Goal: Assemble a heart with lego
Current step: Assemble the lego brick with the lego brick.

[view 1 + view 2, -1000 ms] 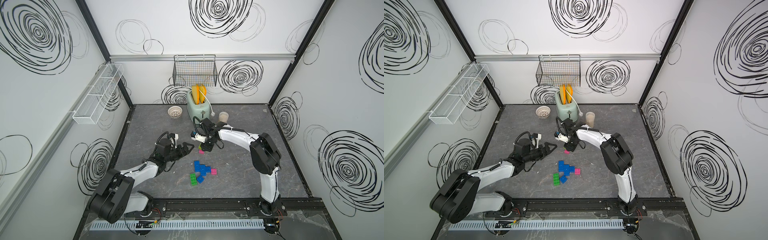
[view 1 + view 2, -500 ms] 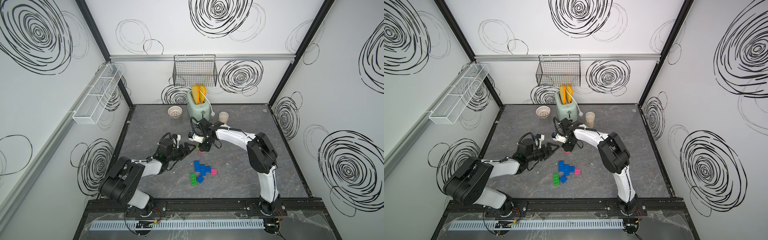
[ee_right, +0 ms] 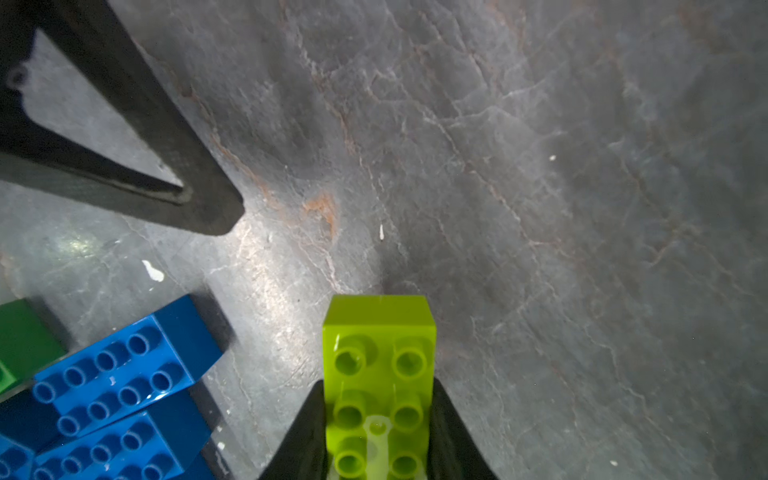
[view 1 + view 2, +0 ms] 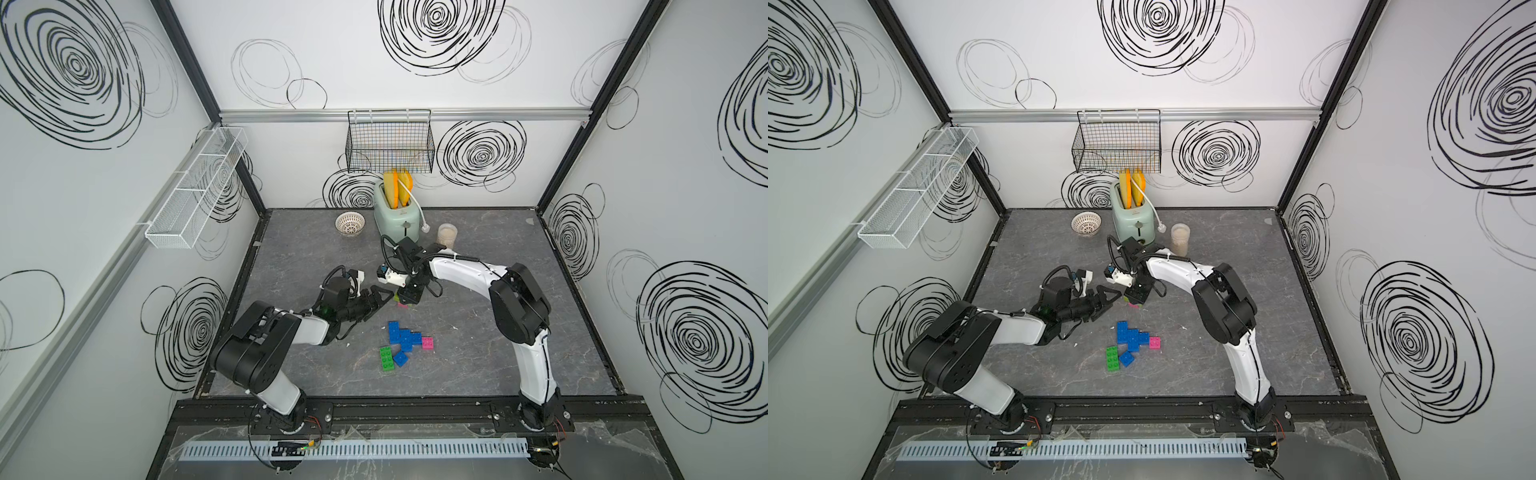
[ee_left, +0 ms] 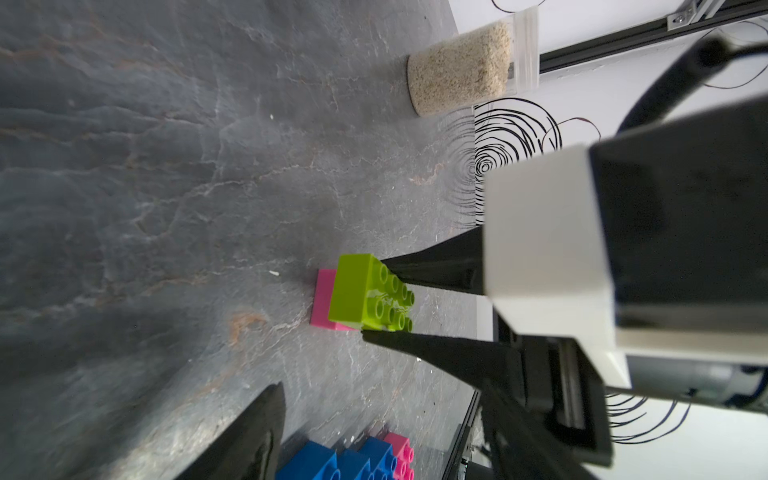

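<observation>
Right fingers [image 3: 299, 436] clamp a lime brick [image 3: 378, 328] atop a pink brick [image 5: 322, 299] on the desk [image 4: 299, 249]. Left fingers [image 5: 257, 436], spread wide w/ nothing btwn them, hover just beside. Part-built heart [image 4: 402, 336], blue w/ a pink corner, lies nr desk centre, green brick [image 4: 387, 359] alongside.

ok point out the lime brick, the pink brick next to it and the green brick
lime brick [image 3: 379, 374]: right wrist view, middle of its studded face
pink brick [image 5: 323, 297]: left wrist view, its bare side face
green brick [image 4: 387, 358]: in a top view, its studded top
</observation>
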### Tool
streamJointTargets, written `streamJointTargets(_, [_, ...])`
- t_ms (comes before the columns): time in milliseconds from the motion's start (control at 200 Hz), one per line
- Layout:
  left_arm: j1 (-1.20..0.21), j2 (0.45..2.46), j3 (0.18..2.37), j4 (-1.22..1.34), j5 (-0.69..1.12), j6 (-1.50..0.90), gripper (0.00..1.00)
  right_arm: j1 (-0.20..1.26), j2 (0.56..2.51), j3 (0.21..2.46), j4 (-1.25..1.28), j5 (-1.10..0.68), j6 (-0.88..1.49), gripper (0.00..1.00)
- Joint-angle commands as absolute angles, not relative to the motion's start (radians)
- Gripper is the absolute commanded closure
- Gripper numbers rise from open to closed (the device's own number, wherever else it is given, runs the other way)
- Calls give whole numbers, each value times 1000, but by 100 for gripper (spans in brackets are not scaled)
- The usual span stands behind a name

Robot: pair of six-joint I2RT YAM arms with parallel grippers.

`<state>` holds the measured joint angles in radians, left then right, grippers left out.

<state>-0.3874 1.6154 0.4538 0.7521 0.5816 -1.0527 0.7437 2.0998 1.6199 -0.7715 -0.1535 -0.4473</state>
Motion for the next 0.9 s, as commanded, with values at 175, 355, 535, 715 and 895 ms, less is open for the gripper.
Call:
streamJointTargets(175, [-402, 1668, 485, 825, 604, -1076, 22, 747, 2138, 1635, -813, -129, -484, 68])
streamJointTargets(355, [-402, 1707, 491, 854, 613, -1106, 24, 757, 2143, 1623, -814, -102, -490, 69])
streamJointTargets(535, [-404, 1750, 504, 879, 624, -1128, 25, 761, 2141, 1601, -809, -90, -504, 69])
streamJointTargets(715, [-405, 1765, 522, 870, 617, -1132, 25, 762, 2147, 1594, -816, -103, -518, 69])
streamJointTargets(895, [-410, 1792, 551, 836, 617, -1125, 26, 762, 2158, 1595, -827, -120, -523, 68])
